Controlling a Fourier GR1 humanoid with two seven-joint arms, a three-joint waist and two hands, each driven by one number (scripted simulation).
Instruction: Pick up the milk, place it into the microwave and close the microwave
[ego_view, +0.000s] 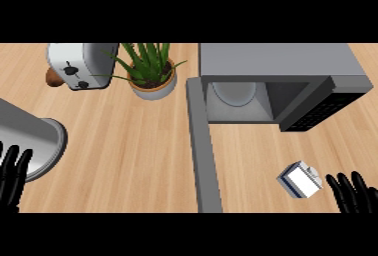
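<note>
Milk (300, 180) sits on the counter (133, 145), just beside the right hand (353, 192), whose fingers are straight and hold nothing. Microwave (280, 80) door (204, 150) hangs wide open, ready. Left hand (12, 172) rests open by the left edge.

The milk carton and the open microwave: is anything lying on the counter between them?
No. In the head view, only bare wooden counter separates the milk carton from the microwave.
</note>
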